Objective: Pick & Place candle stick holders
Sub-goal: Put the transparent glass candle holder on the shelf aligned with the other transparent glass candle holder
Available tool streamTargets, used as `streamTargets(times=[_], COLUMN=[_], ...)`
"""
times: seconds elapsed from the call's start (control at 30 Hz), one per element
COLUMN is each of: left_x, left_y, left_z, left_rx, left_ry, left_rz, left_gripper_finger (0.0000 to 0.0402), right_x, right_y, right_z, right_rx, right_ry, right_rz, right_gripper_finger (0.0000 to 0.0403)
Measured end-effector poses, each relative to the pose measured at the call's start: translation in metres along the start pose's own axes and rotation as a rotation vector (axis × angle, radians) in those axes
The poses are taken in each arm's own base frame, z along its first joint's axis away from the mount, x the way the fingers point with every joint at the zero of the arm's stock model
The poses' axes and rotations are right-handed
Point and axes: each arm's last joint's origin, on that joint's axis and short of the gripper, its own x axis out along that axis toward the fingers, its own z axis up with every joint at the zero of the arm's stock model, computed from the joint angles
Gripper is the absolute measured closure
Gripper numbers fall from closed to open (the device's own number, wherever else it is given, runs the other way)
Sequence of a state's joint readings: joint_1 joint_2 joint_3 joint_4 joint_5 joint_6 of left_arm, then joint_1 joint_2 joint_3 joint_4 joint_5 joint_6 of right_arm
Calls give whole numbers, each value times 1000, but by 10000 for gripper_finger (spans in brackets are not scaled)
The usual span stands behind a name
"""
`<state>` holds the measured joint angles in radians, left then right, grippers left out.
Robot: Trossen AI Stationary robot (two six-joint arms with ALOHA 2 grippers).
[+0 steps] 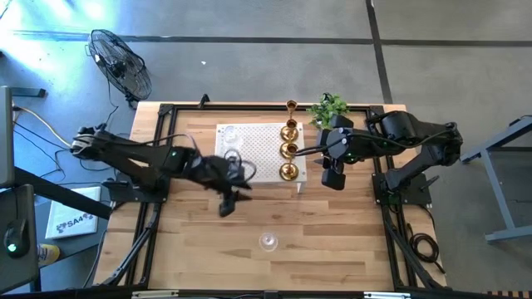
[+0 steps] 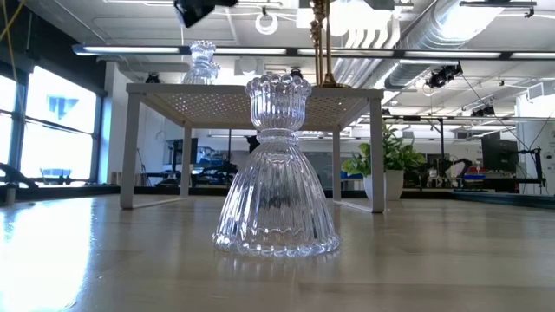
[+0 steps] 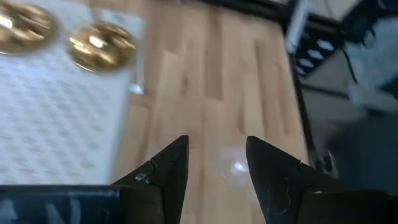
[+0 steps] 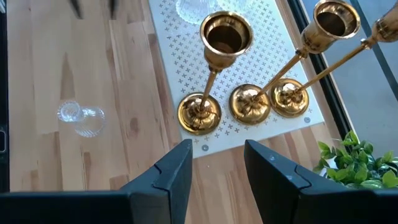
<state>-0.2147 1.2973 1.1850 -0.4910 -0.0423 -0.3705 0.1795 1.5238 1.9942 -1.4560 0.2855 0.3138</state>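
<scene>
Glass holder (image 1: 268,242) stands alone and upright on the bare table (image 1: 349,257), low and centre in the high view, well apart from the white platform (image 1: 258,141) in the upper middle. On that platform stand three brass holders (image 1: 288,150) in a line along its right edge, and two more glass ones (image 1: 232,154) toward its left side; the low view shows one glass piece up there. The left gripper (image 1: 226,199) hangs near the platform's lower left corner, its fingers parted with nothing between them, and its wrist view looks down at the lone glass holder. The right gripper (image 1: 332,176) waits just beside the platform's right edge, fingers likewise apart and empty. My worry is the ribbed glass: a slightly off-centre pinch could tip it or let it slip. The tall brass stems could also topple if an arm brushed them in passing.
</scene>
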Motion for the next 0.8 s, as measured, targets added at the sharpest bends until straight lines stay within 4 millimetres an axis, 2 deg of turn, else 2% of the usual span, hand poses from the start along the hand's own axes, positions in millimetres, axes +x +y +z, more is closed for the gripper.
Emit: streamTargets(times=[0.2,0.37,0.47,0.6,0.8], left_x=[-4,-2,-1,6,27], left_y=[-32,-63,-76,-86,-90], left_z=[-21,-38,-48,-58,-66], left_rx=[95,366,511,571,531], left_ry=[99,120,108,97,126], left_rz=[-86,-159,-118,-30,18], left_gripper_finger=[245,245,245,245,245], right_x=[6,25,37,53,69], right_y=[2,7,13,24,45], right_z=[-1,-9,-16,-30,-58], right_rx=[0,-26,-45,-33,-7], right_ry=[11,81,131,189,299], right_rz=[1,-12,-20,-54,-69], right_gripper_finger=[265,265,265,265,265])
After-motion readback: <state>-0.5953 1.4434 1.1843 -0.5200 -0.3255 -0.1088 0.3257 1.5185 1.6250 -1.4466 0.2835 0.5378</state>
